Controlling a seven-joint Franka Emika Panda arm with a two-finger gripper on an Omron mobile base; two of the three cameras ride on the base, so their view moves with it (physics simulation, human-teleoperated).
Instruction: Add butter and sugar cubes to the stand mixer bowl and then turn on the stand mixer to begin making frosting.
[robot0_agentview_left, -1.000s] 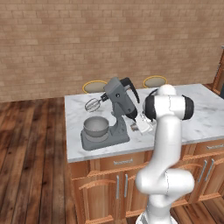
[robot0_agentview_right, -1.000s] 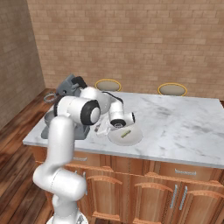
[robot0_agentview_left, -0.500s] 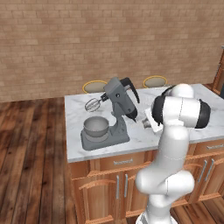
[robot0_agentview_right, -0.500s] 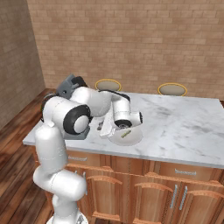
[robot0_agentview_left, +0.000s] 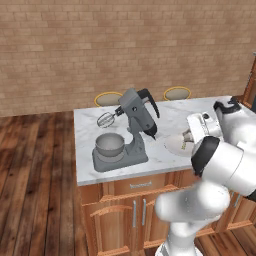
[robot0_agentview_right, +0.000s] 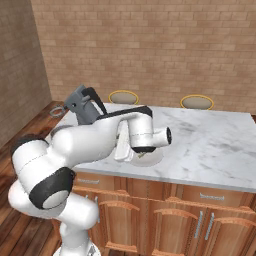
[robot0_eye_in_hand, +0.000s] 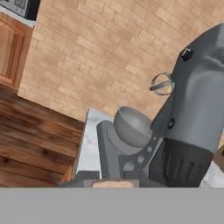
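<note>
Stand mixer (robot0_agentview_left: 137, 117) sits on the left part of the marble table (robot0_agentview_left: 165, 111), head tilted back and whisk (robot0_agentview_left: 105, 119) raised over the stand mixer bowl (robot0_agentview_left: 109, 145), which is seated on the mixer's base. End effector (robot0_agentview_left: 187, 135) points sideways toward the mixer, raised well above a white plate (robot0_agentview_left: 173, 145) to the mixer's right (can't tell how far its jaws are apart, or whether anything is gripped).

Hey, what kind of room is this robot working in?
Most likely a home kitchen, a rendered one. A marble-topped island with wooden cabinet doors below carries a stand mixer and its metal bowl, and two round stools stand behind it against a brick wall.
</note>
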